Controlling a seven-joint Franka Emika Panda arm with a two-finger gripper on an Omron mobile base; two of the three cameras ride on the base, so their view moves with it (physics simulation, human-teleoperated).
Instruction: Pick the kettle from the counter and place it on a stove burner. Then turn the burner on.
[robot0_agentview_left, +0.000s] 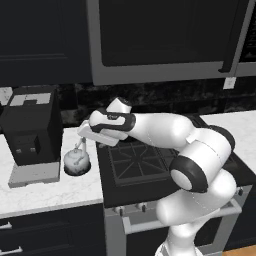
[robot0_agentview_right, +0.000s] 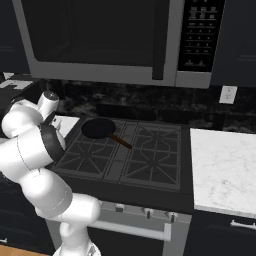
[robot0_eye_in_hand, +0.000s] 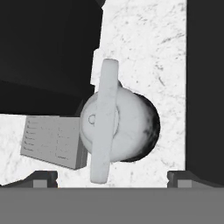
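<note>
Nearest the hand camera: kettle (robot0_eye_in_hand: 118, 127), seen from straight above, its arched handle (robot0_eye_in_hand: 105, 118) running as a pale band across the round body. Two dark fingertips (robot0_eye_in_hand: 41, 178) stand wide apart at the bottom edge, one either side of the kettle, nothing between them. Gripper (robot0_eye_in_hand: 111, 178) released, empty, above the kettle; contact with the handle cannot be told.

Left base view: kettle (robot0_agentview_left: 76, 161) sits upright on the counter (robot0_agentview_left: 55, 192), between the black coffee machine (robot0_agentview_left: 31, 132) and the left edge of the stove (robot0_agentview_left: 150, 165). Gripper (robot0_agentview_left: 82, 142) points down over it, arm reaching left above the stove. Grey drip tray of the machine lies just beside the kettle.

Right base view: stove burner (robot0_agentview_right: 150, 167) grates bare at front; black pan (robot0_agentview_right: 98, 128) with brown handle sits on the rear left grate. Microwave (robot0_agentview_right: 105, 40) hangs above. White counter (robot0_agentview_right: 222, 167) continues right of the stove. Arm (robot0_agentview_right: 35, 150) fills the left side.
</note>
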